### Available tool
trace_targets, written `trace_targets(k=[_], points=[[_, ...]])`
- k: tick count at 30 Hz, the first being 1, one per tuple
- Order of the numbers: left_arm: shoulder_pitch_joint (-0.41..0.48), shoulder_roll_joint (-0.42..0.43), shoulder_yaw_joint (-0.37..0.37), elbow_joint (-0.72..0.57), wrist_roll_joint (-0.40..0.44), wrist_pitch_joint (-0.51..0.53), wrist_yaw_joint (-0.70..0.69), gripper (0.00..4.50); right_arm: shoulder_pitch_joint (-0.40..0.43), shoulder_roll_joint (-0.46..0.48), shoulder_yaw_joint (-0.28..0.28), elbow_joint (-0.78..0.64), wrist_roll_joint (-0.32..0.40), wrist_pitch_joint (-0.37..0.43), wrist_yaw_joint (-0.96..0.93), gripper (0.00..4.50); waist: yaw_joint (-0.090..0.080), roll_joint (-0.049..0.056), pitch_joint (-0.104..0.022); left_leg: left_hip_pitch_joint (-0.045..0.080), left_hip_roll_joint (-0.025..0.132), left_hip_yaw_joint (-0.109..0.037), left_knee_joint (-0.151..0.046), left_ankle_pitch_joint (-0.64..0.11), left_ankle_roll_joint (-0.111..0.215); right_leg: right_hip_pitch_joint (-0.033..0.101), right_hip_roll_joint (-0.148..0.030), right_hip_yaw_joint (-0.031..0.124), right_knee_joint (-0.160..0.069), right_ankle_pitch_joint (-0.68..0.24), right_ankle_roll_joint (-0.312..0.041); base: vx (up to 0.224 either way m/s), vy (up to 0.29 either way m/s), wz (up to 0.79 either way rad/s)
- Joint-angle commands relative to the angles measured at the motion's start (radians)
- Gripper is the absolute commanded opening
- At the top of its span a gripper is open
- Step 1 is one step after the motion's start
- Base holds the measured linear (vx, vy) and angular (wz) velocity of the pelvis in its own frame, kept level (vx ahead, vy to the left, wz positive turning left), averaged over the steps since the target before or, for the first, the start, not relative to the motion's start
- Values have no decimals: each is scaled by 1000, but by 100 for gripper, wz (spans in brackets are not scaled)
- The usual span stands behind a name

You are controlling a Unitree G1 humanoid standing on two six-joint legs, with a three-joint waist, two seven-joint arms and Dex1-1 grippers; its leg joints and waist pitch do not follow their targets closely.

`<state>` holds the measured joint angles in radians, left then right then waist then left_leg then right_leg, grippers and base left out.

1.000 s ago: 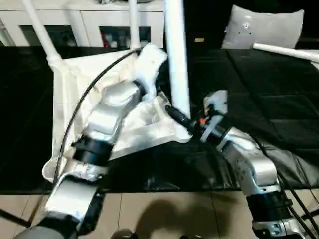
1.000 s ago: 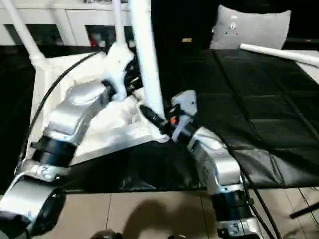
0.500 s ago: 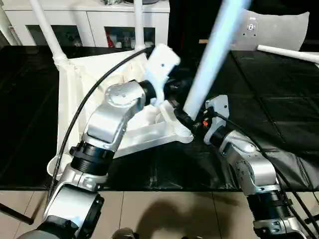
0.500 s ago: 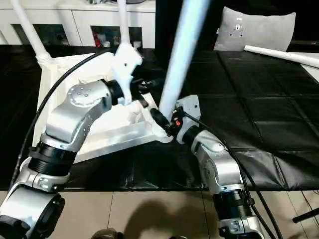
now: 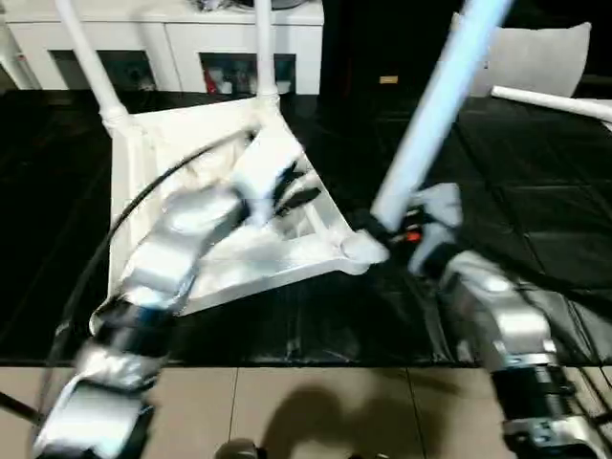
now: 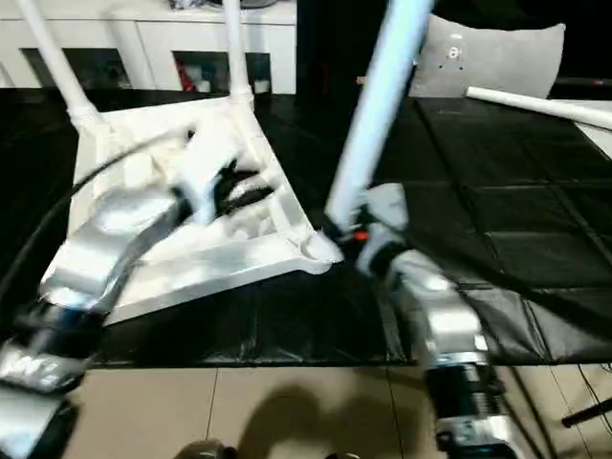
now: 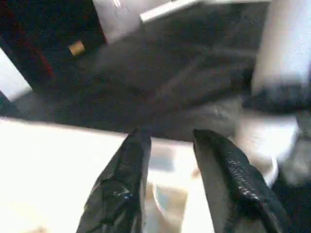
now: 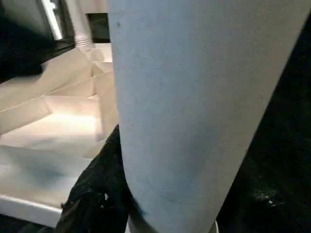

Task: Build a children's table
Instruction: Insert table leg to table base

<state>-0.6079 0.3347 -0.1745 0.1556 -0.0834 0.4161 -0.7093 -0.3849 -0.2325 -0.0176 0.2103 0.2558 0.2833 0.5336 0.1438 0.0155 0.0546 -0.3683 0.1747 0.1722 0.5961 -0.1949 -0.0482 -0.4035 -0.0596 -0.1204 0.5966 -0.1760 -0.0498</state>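
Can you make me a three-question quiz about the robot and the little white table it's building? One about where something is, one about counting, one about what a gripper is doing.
1. Where does the spare leg lie?
A. on the black cover, far right
B. inside the tabletop
C. on the floor

2. How many legs stand in the tabletop's far corners?
A. none
B. two
C. four

3. What is the right gripper doing?
A. hanging open
B. gripping the tilted leg
C. holding a cable

Answers:
1 A, it rests alone on the dark cover.
2 B, two white tubes rise from the far sockets.
3 B, its fingers clamp the leg's lower end at the near corner socket.
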Motion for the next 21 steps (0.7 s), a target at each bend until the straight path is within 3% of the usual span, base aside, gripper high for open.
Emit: trace_targets(k=[1,8,11,17,21], points=[[2,4,-16,13,6,-25,-15,205,6,-13,-21,-13,12,12,2,189,-4,5,-78,10,61,-25,-58,-69,49,64,-100,72,-60,-126,-120,0,0,0],[34,-9,-57,111,-13,-69,-91,227,5,-49,-37,-6,13,20,19,189,-5,3,-76,6,58,-23,-58,-73,57,67,-102,71,-66,-157,-117,0,0,0],[22,-16,-106,231,15,-116,-160,227,15,-61,-36,-15,16,33,28,189,-3,4,-78,6,56,-23,-57,-66,61,68,-102,71,-68,-164,-102,0,0,0],[8,-30,-123,281,6,-100,-196,227,22,-61,-32,-13,13,34,23,189,-2,5,-80,8,62,-25,-58,-74,58,69,-107,71,-63,-132,-132,0,0,0],[13,-31,-144,301,26,-103,-205,227,23,-61,-29,-10,11,34,23,189,-2,5,-78,8,61,-24,-58,-81,57,70,-107,71,-66,-150,-130,0,0,0]])
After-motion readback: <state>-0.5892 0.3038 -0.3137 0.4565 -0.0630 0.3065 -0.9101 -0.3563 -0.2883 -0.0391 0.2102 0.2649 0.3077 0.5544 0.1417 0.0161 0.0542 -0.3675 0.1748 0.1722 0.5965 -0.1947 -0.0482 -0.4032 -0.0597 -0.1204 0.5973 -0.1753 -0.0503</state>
